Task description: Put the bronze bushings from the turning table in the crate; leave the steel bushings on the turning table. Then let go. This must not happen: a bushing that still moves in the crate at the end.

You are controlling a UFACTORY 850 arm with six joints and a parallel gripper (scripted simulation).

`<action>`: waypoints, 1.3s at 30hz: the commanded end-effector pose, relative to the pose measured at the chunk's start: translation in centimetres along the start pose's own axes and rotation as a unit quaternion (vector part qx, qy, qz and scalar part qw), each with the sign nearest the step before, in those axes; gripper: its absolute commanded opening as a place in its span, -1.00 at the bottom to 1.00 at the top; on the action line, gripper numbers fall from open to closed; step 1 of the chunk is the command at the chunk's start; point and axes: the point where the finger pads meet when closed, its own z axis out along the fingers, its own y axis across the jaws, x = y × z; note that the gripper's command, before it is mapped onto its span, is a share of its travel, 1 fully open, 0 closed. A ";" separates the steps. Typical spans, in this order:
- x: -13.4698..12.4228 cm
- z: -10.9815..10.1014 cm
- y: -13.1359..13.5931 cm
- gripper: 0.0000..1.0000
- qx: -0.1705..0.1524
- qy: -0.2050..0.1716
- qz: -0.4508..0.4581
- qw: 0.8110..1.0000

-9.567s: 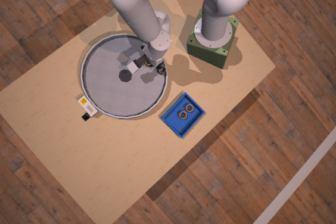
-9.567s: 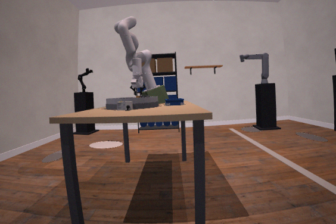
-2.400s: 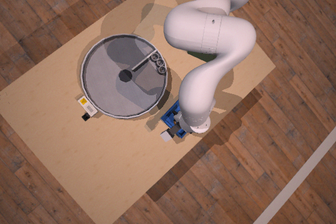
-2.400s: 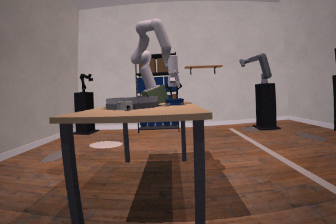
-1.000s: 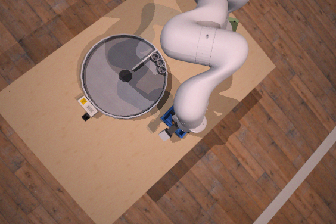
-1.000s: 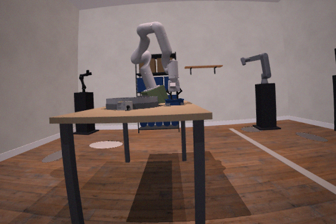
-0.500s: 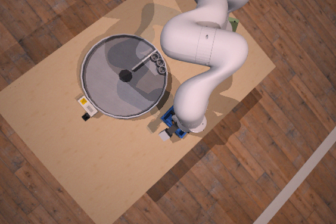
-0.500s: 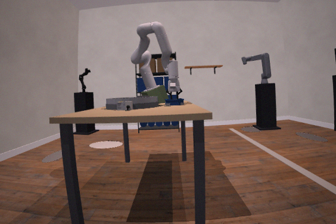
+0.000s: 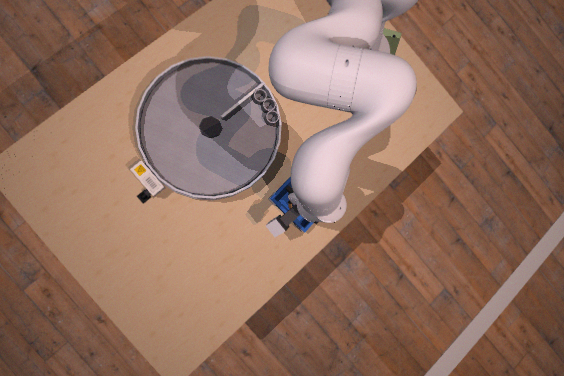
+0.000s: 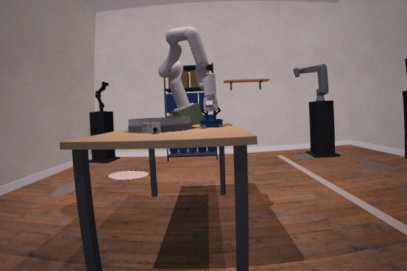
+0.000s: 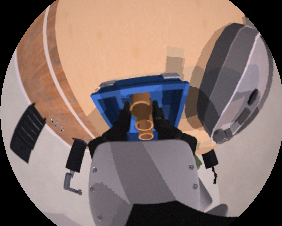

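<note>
- End effector (image 11: 145, 122): fingers closed on a bronze bushing (image 11: 142, 111), held directly over the blue crate (image 11: 112, 106); bushing's lower end sits w/in the crate walls in the wrist view.
- A 2nd bronze ring shows just below the held one in the wrist view; cannot tell if it is part of the same piece or another bushing already in the crate.
- Step in hand (judged): delivery of a bronze bushing to the crate, i.e. placing phase, release not yet done.
- Next move calls for: fingers to part so the bushing drops inside the walls, then a straight lift clear of the crate rim.
- Turning table (image 9: 150, 159): gray disc on the counter (image 9: 150, 274), just beside the crate; three steel bushings (image 9: 266, 104) lie in a row by the radial bar near its rim, apart from the arm. No bronze piece visible on the disc, so task seems near its end.
- Top view: shows disc layout and steel row; arm hides most of the crate (image 9: 279, 196) and the grasp.
- Wrist view: only one showing the grasp and crate interior.
- Exterior view: shows the end effector (image 10: 211, 114) low over the crate (image 10: 211, 122) at counter (image 10: 159, 141) level; bushing too small to make out.
</note>
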 end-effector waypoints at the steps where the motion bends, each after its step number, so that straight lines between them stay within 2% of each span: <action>1: 0.1 0.1 0.0 -1.00 0.000 0.001 0.000 1.000; 28: 0.1 0.4 0.0 -1.00 0.000 0.001 0.000 1.000; 29: 0.1 0.4 0.0 -0.04 0.000 0.001 0.000 1.000; 39: 0.1 0.4 0.0 -0.04 0.000 0.001 0.000 1.000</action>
